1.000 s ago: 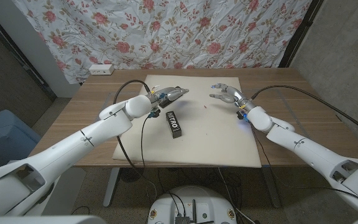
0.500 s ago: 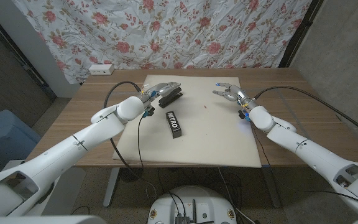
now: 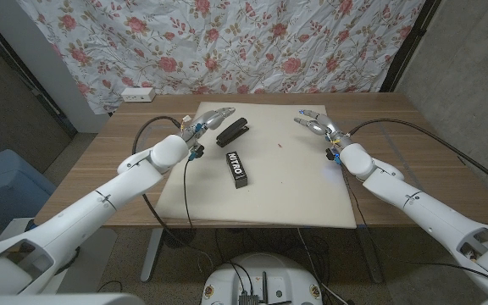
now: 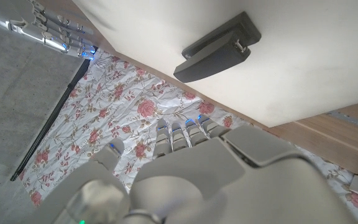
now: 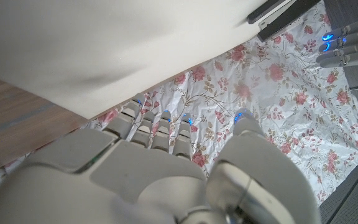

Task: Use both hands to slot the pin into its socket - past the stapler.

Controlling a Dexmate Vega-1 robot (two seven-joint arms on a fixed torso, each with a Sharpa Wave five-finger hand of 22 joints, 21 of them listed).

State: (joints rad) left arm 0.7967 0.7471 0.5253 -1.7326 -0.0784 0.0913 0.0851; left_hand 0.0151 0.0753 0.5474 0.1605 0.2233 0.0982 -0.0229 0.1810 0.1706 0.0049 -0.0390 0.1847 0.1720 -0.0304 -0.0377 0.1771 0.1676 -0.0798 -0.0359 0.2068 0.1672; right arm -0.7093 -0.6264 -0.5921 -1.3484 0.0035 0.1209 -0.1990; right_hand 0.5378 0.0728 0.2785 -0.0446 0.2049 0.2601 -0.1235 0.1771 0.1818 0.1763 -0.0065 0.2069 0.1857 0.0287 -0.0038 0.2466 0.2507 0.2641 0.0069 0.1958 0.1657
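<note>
The left hand (image 3: pixel 207 118) hovers at the far left corner of the cream mat (image 3: pixel 295 191), fingers stretched forward and nothing visibly in them; the dark stapler (image 3: pixel 233 132) lies just to its right, close beside the fingertips but apart; nearer the robot than that, the black box (image 3: pixel 237 167) lies flat on the mat. A small red speck (image 3: pixel 280 146), possibly the pin, lies between the two hands, nearer the right hand; it is too small to be sure, and I cannot make out a socket. The right hand (image 3: pixel 315 124) hangs over the mat's far right edge, fingers spread, holding nothing. To do this well, I judge each hand should come down slowly towards the speck, skirting the stapler rather than brushing it.
</note>
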